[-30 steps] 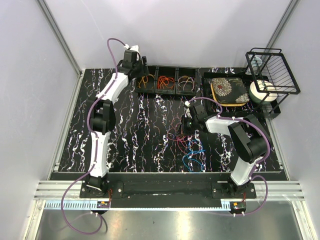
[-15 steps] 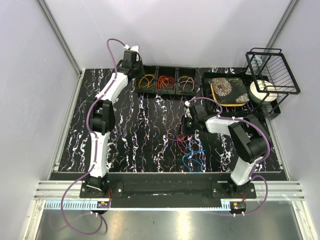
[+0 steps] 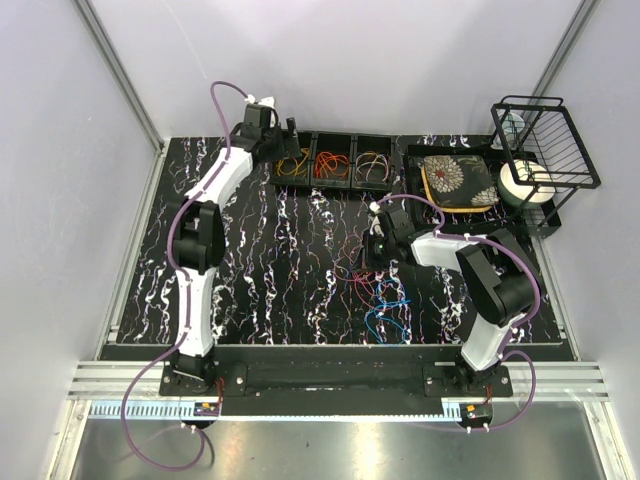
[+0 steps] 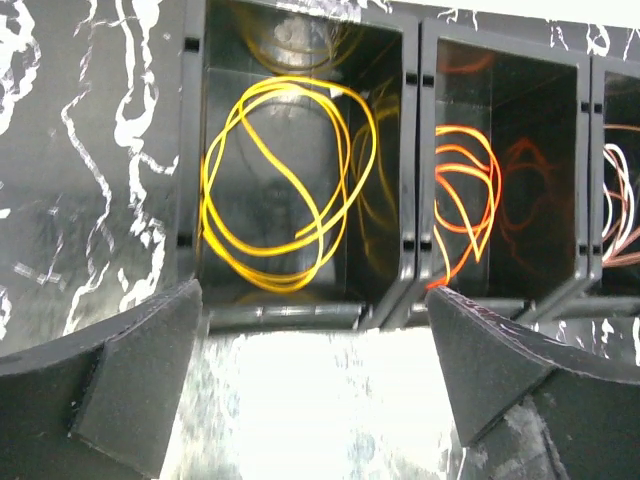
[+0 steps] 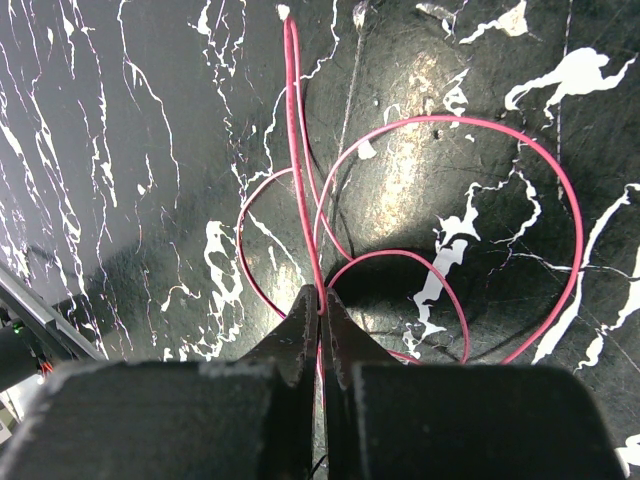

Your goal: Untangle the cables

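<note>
The right jaws are pressed together, pinching a pink cable (image 5: 296, 130) that lies looped on the bench (image 5: 120, 150). The left jaws stand spread, facing a tray (image 4: 415, 150) compartment that holds a yellow cable (image 4: 208, 190).

Bare tabletop (image 3: 270, 270) open toward 9 o'clock, bin row (image 3: 333, 186) blocking 12, wire rack (image 3: 530, 99) crowding 2, cables (image 3: 375, 295) strewn at 5

1. Three-compartment bin (image 3: 352, 165) sits at the far edge of the desk (image 3: 270, 270), centre; coiled cables (image 4: 285, 180) lie in each compartment.
2. Left end effector (image 3: 290, 133) is at the bin's left end.
3. Loose cables (image 3: 378, 295) lie on the desk, near-right of centre; right end effector (image 3: 375, 245) is just behind them.
4. Dish (image 3: 458, 182) is right of the bin; rack (image 3: 545, 140) is right of the dish.
</note>
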Tool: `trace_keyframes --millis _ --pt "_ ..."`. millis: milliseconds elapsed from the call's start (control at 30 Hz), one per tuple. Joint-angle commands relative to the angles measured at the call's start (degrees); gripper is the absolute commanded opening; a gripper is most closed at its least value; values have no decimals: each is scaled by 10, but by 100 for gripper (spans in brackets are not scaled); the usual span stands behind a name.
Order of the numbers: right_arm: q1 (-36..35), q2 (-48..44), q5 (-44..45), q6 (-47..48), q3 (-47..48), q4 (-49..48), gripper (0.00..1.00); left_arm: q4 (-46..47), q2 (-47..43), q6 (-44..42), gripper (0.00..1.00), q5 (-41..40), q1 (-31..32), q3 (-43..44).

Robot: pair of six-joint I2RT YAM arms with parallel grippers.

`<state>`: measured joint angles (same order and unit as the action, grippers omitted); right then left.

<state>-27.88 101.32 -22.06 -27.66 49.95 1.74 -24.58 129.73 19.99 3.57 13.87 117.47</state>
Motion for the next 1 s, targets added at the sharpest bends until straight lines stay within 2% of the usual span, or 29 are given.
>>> trace_keyframes --millis 0,167,300,433,600,767,867,967 --pt "0 8 27 8 -12 20 0 15 -101 2 99 -14 0 -47" --pt "-1 -25 29 0 -8 34 0 6 -192 0 99 -3 0 -133" --pt "-1 -97 24 -23 32 76 0 6 -276 25 99 23 0 -229" --pt "-3 -159 23 -30 121 139 0 17 -381 70 99 90 4 -345" --pt "-3 -221 10 -44 212 203 0 26 -502 73 92 122 24 -446" --pt "-4 -261 1 -68 257 215 0 57 -600 71 91 146 82 -552" --pt "-6 -277 -1 -78 258 215 0 110 -658 68 92 148 125 -610" --pt "-6 -285 -1 -87 255 214 0 146 -705 61 98 134 164 -640"
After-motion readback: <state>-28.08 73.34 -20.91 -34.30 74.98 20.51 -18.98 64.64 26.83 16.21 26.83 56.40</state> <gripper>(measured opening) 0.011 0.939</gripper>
